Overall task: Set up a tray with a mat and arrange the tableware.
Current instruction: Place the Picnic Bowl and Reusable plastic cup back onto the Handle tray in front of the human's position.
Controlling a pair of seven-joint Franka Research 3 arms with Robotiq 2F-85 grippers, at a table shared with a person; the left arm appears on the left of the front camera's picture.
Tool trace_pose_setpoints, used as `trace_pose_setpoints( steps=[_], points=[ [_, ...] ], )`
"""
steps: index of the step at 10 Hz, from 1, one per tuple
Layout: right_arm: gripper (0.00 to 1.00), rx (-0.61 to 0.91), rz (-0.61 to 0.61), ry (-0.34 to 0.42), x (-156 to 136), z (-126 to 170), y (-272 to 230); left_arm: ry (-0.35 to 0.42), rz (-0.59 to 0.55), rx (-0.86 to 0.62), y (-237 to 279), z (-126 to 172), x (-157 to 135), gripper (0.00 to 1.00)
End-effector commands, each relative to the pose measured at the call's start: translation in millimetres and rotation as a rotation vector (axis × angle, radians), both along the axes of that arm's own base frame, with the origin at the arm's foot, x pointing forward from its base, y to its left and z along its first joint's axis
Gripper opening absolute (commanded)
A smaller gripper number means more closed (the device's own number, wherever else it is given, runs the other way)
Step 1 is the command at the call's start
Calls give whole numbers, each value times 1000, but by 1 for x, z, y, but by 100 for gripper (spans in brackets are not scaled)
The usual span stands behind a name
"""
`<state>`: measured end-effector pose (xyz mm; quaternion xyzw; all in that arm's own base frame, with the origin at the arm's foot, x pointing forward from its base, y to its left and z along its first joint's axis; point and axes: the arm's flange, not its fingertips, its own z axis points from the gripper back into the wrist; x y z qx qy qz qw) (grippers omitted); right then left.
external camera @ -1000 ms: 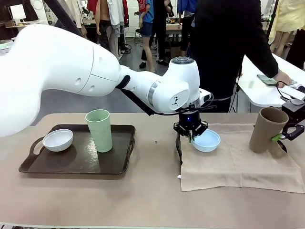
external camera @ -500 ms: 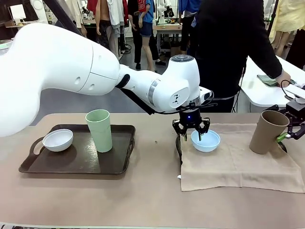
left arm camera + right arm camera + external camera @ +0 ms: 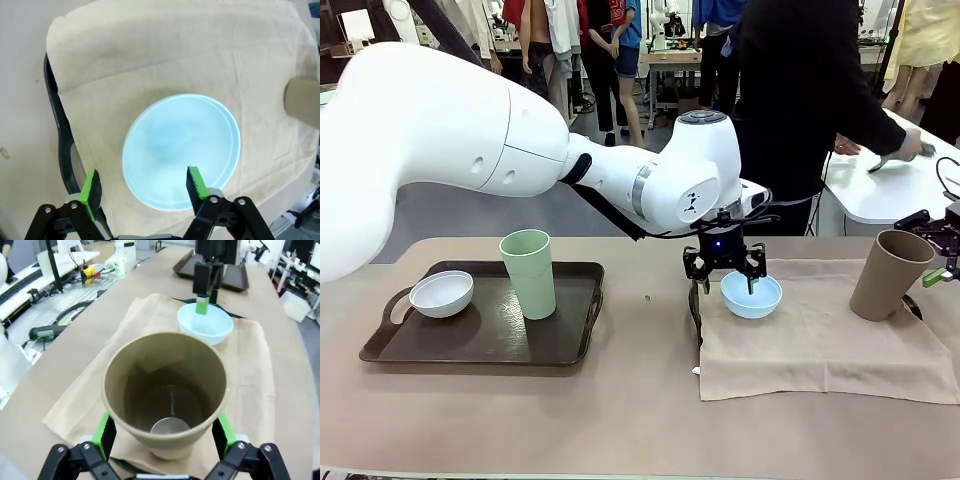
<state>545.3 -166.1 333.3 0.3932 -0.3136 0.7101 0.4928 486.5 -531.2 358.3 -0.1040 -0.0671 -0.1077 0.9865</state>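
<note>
My left gripper [image 3: 725, 279] is open around the near rim of the light blue bowl [image 3: 751, 295], which sits on the beige cloth mat [image 3: 820, 340]. In the left wrist view one green pad [image 3: 196, 182] hangs over the light blue bowl's [image 3: 181, 150] inside and the other pad [image 3: 91, 187] is outside it. At the far right my right gripper [image 3: 940, 270] is open beside the tan-brown cup [image 3: 890, 274], which is tilted. The right wrist view looks down into that cup [image 3: 165, 390]. The white bowl [image 3: 441, 293] and the pale green cup [image 3: 528, 272] stand on the dark tray [image 3: 570, 345] at the left.
A black tray handle [image 3: 695, 312] sticks out from under the mat's left edge. A person in black stands behind the table, reaching toward a white side table [image 3: 880, 190] at the right. Bare tabletop lies between the tray and the mat.
My right gripper has moved a little up and to the right. The left gripper has opened wider over the blue bowl's rim. The person's hand has moved on the side table.
</note>
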Motion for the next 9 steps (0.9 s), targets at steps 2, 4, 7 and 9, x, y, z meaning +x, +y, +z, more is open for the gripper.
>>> trace_pose_setpoints(
  steps=[2, 4, 7, 9],
  points=[
    [100, -66, -51, 39, 11, 6, -2, 21, -45, -17, 16, 8, -12, 100],
    [100, -196, -132, 37, 13, 18, -9, 14, -62, -42, 19, 15, -16, 100],
    [100, -301, -291, 4, 19, 42, -24, 0, -101, -69, 21, 26, -27, 100],
    [100, -387, -376, 26, 8, 70, -50, 7, -37, -33, 42, 54, -41, 100]
  ],
)
